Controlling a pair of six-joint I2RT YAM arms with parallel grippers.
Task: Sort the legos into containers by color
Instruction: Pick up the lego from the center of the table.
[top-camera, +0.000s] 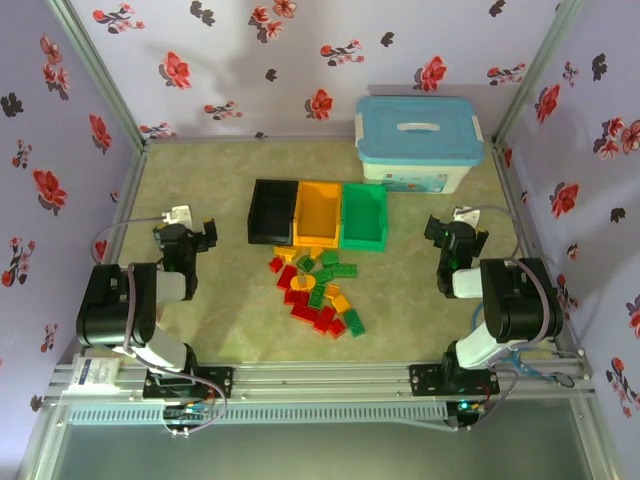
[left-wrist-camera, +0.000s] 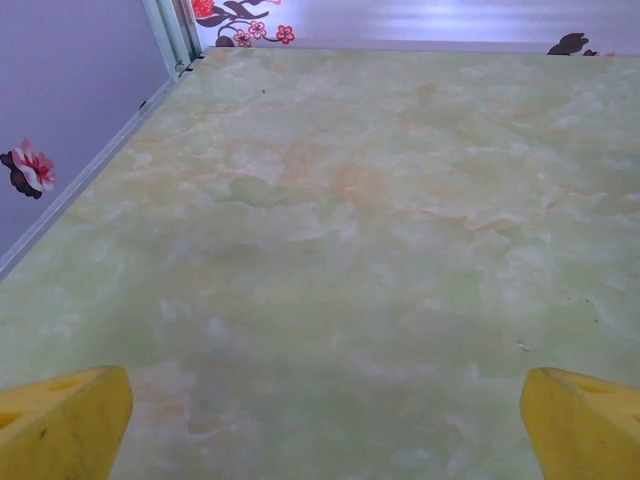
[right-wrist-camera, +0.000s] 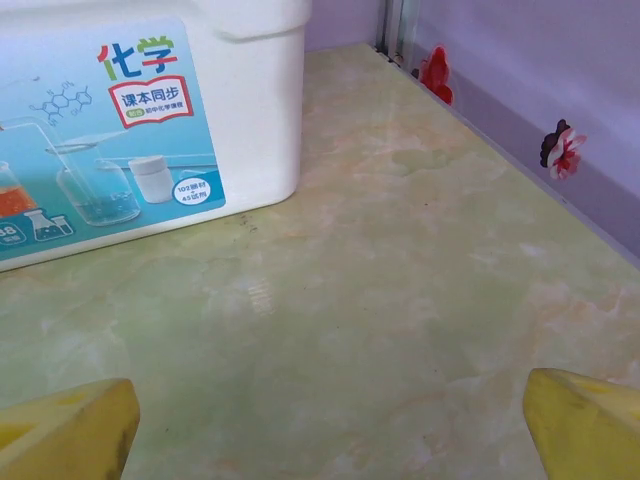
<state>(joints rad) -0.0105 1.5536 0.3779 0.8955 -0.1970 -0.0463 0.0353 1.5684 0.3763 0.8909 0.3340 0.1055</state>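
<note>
Soft, even light falls from overhead. The top view is bright but faintly hazy, with low contrast and slight blur. The white tub (top-camera: 418, 150) leaves only a pale shadow at its base on the counter (top-camera: 200, 190), and the back wall (top-camera: 300, 60) behind the tub looks unevenly washed.

In the right wrist view the tub's label is crisp and a dull sheen lies on the counter just before the tub. The yellow fingertips (right-wrist-camera: 585, 420) of the right tool (right-wrist-camera: 330, 425) are blurred.

The left tool (left-wrist-camera: 325, 425) has fingertips (left-wrist-camera: 60, 425) equally out of focus, and white glare streaks the back wall.
</note>
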